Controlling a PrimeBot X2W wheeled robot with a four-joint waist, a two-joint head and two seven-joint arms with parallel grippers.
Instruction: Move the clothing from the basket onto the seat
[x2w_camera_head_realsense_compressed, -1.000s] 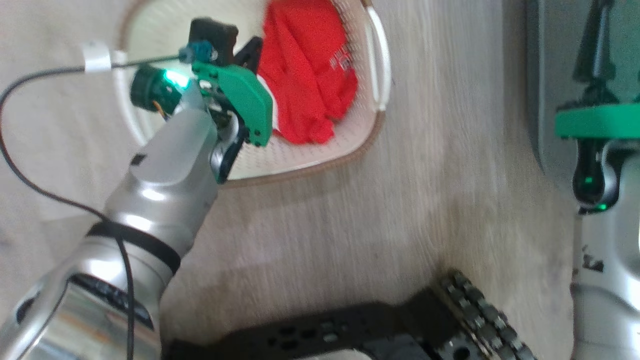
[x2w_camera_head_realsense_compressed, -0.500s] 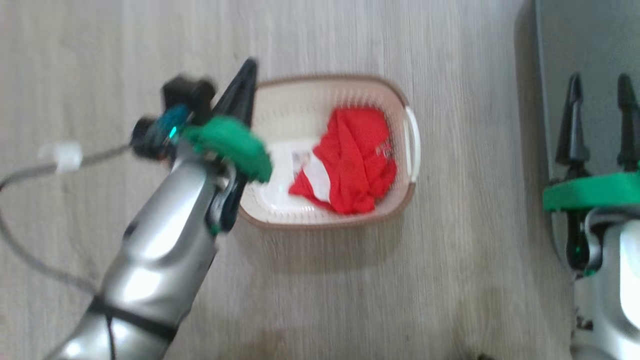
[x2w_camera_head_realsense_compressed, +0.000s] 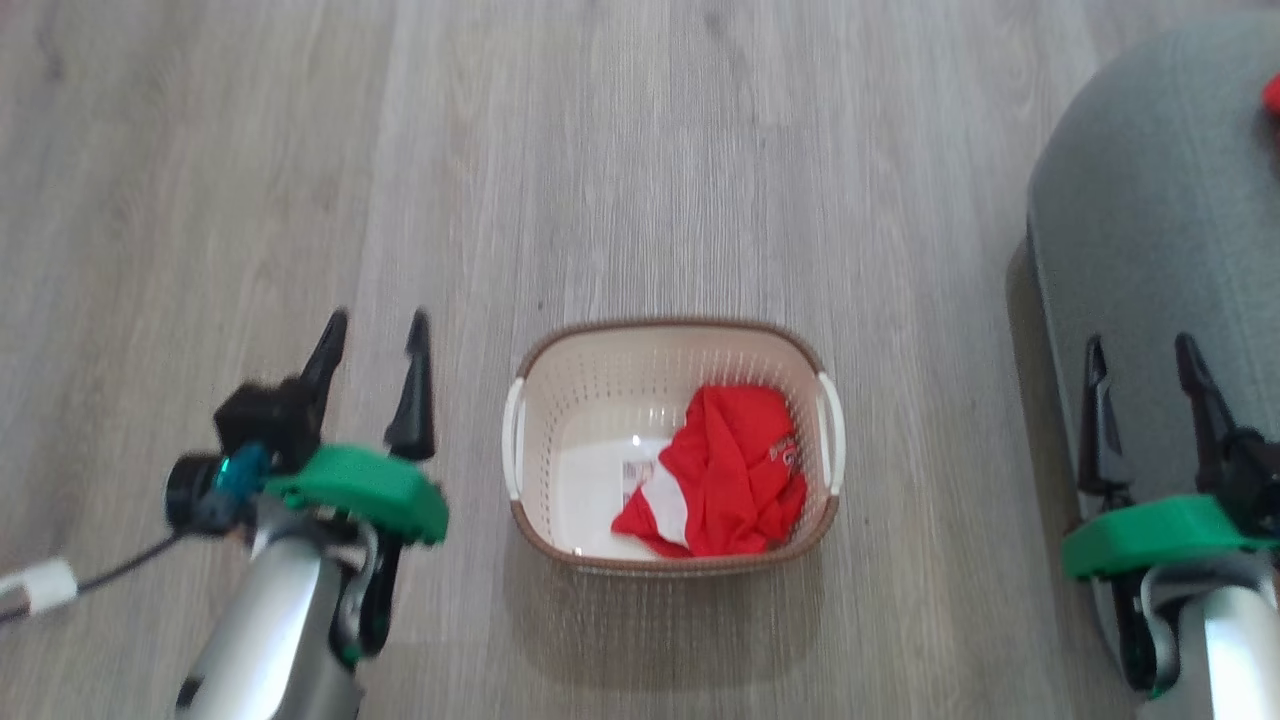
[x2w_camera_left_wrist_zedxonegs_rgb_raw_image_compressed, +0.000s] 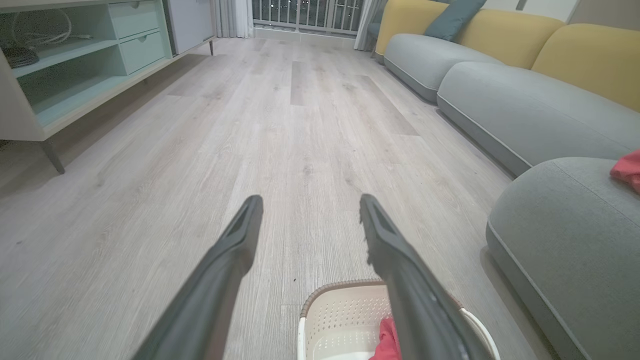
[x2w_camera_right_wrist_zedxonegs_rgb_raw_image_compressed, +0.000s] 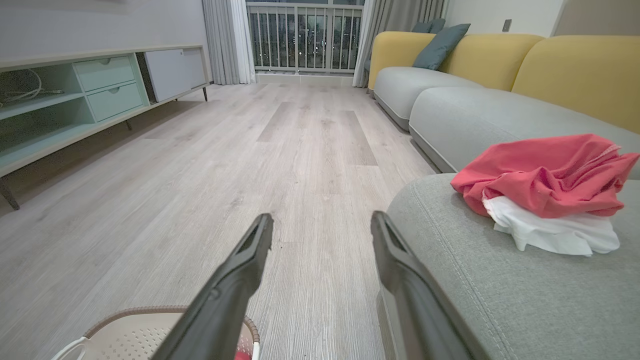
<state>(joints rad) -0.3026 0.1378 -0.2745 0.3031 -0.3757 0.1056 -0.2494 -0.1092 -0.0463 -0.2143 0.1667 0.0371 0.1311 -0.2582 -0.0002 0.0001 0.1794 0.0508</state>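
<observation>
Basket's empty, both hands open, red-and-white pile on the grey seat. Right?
No. The basket holds a red garment, as the head view shows. Left hand and right hand are open, and the pile lies on the seat.

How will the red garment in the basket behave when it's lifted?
Likely floppy: the garment lies crumpled in soft folds, so it should drape from the pinch. Probably light: the fabric looks thin. The basket looks light too and might shift.

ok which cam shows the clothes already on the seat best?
Right wrist view: the red garment lies bunched over a white piece on the seat, in clear view. Head view catches just a sliver of the red garment at its right edge; left wrist view a cropped corner of it, also at the right edge.
</observation>
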